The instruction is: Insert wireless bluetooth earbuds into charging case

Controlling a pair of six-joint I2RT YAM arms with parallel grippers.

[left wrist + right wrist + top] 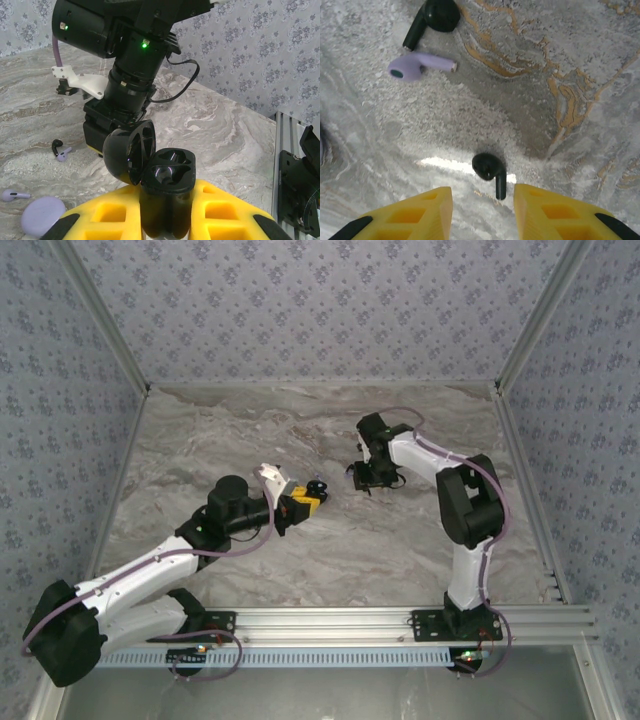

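**Left arm.** The left gripper (165, 212) is clamped on the small black round plastic charging case (167, 175), with its yellow fingers (100, 212) pressing opposite sides of the base. The charging case is held clear of the marble-patterned table (300, 420). Its hinged lid (129, 155) stands open, and the two empty cavities face up. This hold appears intended to present a steady, reachable target. The left arm extends low from its base to mid-table, forearm roughly level.

**Right arm.** The right gripper (481, 195) points straight down at the table, jaws parted and gripping nothing. One tiny black curved earbud (490, 169) lies on the table in the gap just ahead of the fingertips, touching neither finger. This straddling pose suits a pickup. The elbow is raised and the forearm reaches toward mid-table.

**Other items.** The second black earbud (437, 14) lies farther off, just beside a pale lavender earbud (417, 66). Neither black earbud is in the charging case yet.
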